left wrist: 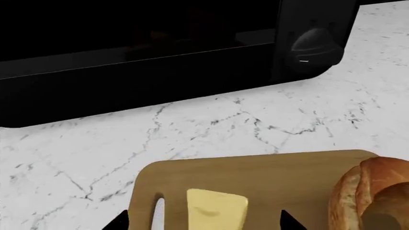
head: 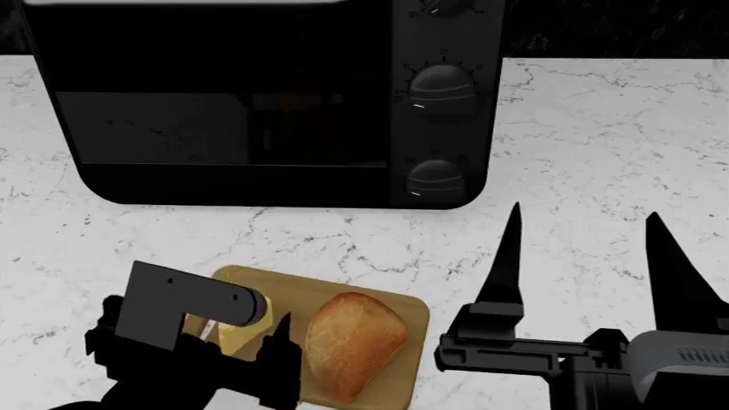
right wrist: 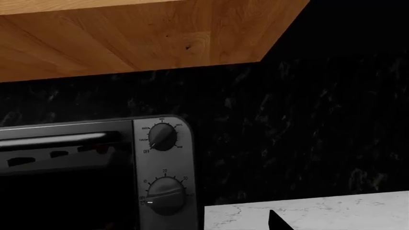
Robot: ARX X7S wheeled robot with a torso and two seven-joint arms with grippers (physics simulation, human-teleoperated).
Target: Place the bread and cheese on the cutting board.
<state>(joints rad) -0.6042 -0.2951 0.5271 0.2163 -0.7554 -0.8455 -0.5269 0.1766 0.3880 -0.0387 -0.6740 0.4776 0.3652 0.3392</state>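
Left wrist view: your left gripper (left wrist: 204, 221) sits right over the cheese (left wrist: 217, 210). Only two dark fingertips (left wrist: 289, 219) show, one on each side of the wedge with board visible between tip and cheese, so the jaws read as spread, not pinching. The cheese lies flat on the cutting board (left wrist: 255, 172), beside the slot hole. The bread (left wrist: 374, 191) is also on the board, at its other end, apart from the cheese. Beyond the board, bare marble counter (left wrist: 191, 124), then the oven (left wrist: 141, 52).

Head view: the board (head: 393, 301) lies near you, left of centre, in front of the oven (head: 273, 102). The bread (head: 353, 342) rests on it, long axis running near-to-far with a slight tilt. The left gripper (head: 239, 354) covers the board's left part; a sliver of cheese (head: 234, 339) shows under it. The right gripper (head: 583, 248) hangs right of the board, fingers wide apart, holding nothing, well clear of both foods.

Right wrist view: only the oven's knobs (right wrist: 161, 136), a dark backsplash, a wooden cabinet (right wrist: 128, 33) and a counter corner. No task item here.

Judgement: both foods look placed. Your next move is straight up with the left arm; the cheese sits between the jaws, so lift without drifting sideways or you may nudge it.
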